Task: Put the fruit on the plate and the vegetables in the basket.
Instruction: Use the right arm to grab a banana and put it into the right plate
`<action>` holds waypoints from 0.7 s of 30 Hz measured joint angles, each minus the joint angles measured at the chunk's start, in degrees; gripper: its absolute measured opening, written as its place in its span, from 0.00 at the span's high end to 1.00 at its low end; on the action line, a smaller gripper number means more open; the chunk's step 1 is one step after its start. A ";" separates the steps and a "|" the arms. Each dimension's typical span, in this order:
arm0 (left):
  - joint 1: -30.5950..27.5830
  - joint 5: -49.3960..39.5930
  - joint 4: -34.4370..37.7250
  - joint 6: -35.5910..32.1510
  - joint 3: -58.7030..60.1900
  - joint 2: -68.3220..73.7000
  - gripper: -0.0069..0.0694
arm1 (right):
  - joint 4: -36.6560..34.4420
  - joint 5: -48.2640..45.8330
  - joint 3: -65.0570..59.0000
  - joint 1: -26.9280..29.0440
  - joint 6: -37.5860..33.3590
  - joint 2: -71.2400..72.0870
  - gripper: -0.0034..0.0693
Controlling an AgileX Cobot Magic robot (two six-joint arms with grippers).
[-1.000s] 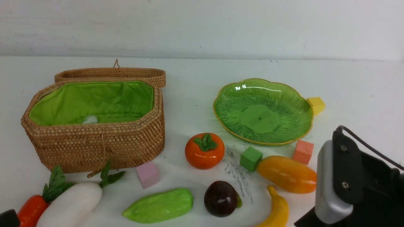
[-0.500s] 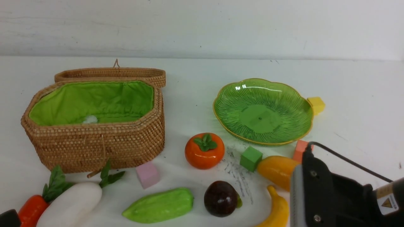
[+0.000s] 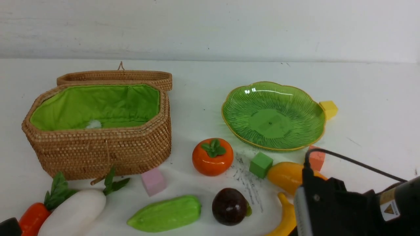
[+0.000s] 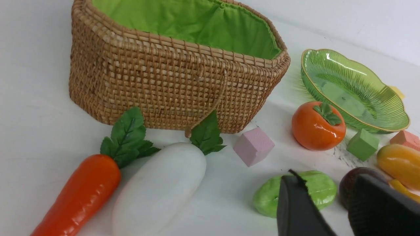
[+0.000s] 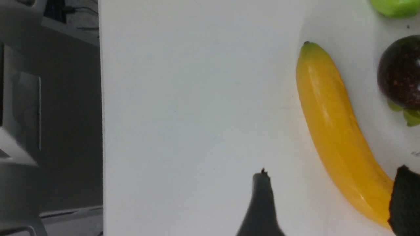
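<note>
The left gripper hangs well above the table at the near left, its dark jaws apart with nothing between them. Beside it lie the glossy orange carrot and the smooth white radish, side by side, their green leaves reaching the basket. The basket is tan wicker, eight-sided and long, lined in bright green cloth, with its lid thrown back behind it. A pink cube sits near its right corner. In front lies the pale green ridged gourd. Next come the round orange persimmon with its leaf cap and, nearer, the dark purple mangosteen. A green cube touches the mango, oblong and orange-yellow. Behind them stands the plate, ribbed green glass with a scalloped yellow rim, holding nothing. The yellow banana curves on the table below the mango. An orange cube and a yellow cube flank the plate's right side. The right gripper is spread wide over the table, gripping nothing. One finger is by the banana's end; whether it touches is unclear.
</note>
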State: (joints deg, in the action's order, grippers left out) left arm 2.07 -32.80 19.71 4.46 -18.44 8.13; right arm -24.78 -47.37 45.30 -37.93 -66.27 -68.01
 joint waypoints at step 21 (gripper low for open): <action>0.00 0.00 0.00 0.00 0.00 0.00 0.60 | 1.13 2.84 8.48 0.00 -7.12 -22.83 0.26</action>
State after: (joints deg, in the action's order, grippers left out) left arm 2.07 -32.80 19.71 4.46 -18.44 8.13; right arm -23.65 -44.52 53.79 -37.93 -73.39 -90.84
